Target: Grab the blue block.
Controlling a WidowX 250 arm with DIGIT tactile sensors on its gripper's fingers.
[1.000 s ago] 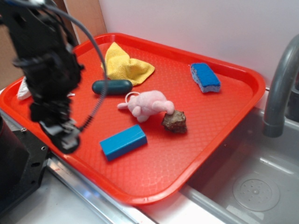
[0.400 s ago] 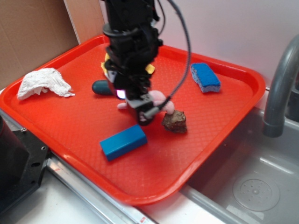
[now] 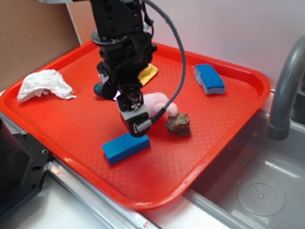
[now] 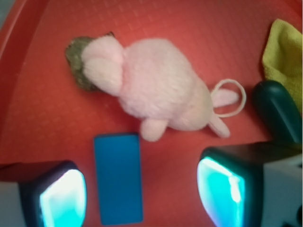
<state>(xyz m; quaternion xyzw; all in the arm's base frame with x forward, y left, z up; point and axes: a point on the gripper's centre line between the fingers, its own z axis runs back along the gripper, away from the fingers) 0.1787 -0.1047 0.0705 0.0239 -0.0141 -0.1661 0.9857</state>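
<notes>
1. Red tray (image 3: 228,143) carries everything, with the sink basin (image 3: 257,191) and faucet (image 3: 286,95) off to its right. I'm working over the tray's middle.
2. Arm is over mid-tray, gripper (image 3: 136,125) hanging just above the far end of the blue block (image 3: 125,146). Fingers are spread wide with nothing between them. The wrist view shows both pads (image 4: 64,201), with a clear gap.
3. Blue block (image 4: 118,177) lies flat on the tray, in the gap but nearer the pad on the wrist view's left edge. Its long axis runs roughly across the closing line, so I'd be pinching the narrow width, which is good.
4. Pink plush (image 4: 156,92) sits just beyond the block, one foot close to the block's far corner. I can't tell if they touch. If I drop too far forward, I'd snag fur.
5. My plan: nudge sideways to centre the block, pull back a touch so the pads land mid-length, then go straight down and close.
6. Brown rock (image 3: 178,124), dark teal capsule (image 4: 277,111) and yellow cloth (image 4: 284,52) are clear of the descent.
7. Blue sponge (image 3: 209,79) and crumpled paper towel (image 3: 45,85) are well away. The sponge is not the target.
</notes>
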